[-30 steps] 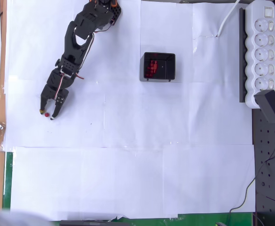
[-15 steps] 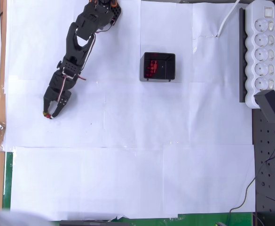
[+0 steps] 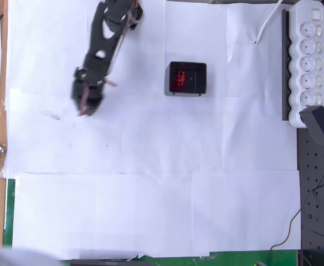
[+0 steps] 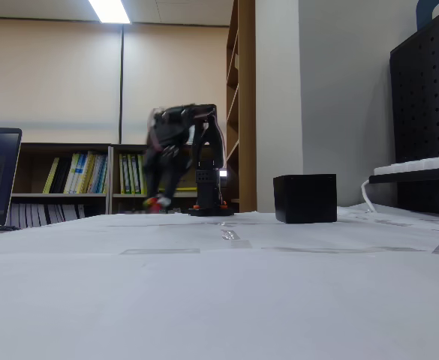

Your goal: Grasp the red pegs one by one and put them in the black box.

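Carrying a peg toward the black box

The claw [image 3: 84, 110] hangs blurred above the table [image 3: 150, 210], left of the black box [image 3: 187, 78]; a red speck [image 4: 156, 201] at its tip suggests a pinched peg, though its opening cannot be told. Red pegs [image 3: 178, 81] lie inside the box; next: swing right, over the box, release

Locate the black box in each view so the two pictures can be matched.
Overhead view: the black box sits right of centre in the upper part of the picture, on the white paper, with red pegs inside it.
Fixed view: the black box stands right of centre at table level, seen side-on, its inside hidden.
Shared landmark: the white power strip, at the right edge in both, and.
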Motion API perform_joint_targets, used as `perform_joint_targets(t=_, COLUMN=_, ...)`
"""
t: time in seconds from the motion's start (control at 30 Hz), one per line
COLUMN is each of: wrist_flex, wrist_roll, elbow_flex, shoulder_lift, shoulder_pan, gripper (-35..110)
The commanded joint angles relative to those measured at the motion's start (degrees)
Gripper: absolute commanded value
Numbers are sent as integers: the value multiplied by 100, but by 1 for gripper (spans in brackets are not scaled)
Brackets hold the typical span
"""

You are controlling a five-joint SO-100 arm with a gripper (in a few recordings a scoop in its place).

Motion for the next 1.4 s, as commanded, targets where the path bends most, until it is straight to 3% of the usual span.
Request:
perform_joint_targets(t=0.0, wrist_flex=1406, wrist_roll=-914, elbow_flex=677, shoulder_lift=-1468, shoulder_pan=-1521, gripper=0)
perform_joint_targets(t=0.17, wrist_flex=1925, wrist_roll=-2039, elbow_flex=1107, shoulder_lift=-2188, shoulder_pan=-3401, gripper=0)
perform_joint_targets(t=0.37, wrist_flex=1002, wrist_roll=-2479, elbow_flex=255, shoulder_lift=-2232, shoulder_pan=-4421, gripper=0)
perform_joint_targets(t=0.73, wrist_flex=-1758, wrist_roll=-2558, elbow_flex=-1529, shoulder_lift=-1371, shoulder_pan=-4720, gripper=0)
perform_joint_targets(t=1.03, wrist_flex=-1846, wrist_roll=-2654, elbow_flex=-1397, shoulder_lift=-896, shoulder_pan=-4992, gripper=0)
perform_joint_targets(t=1.37, wrist_flex=-1371, wrist_roll=-2654, elbow_flex=-1081, shoulder_lift=-694, shoulder_pan=-4808, gripper=12)
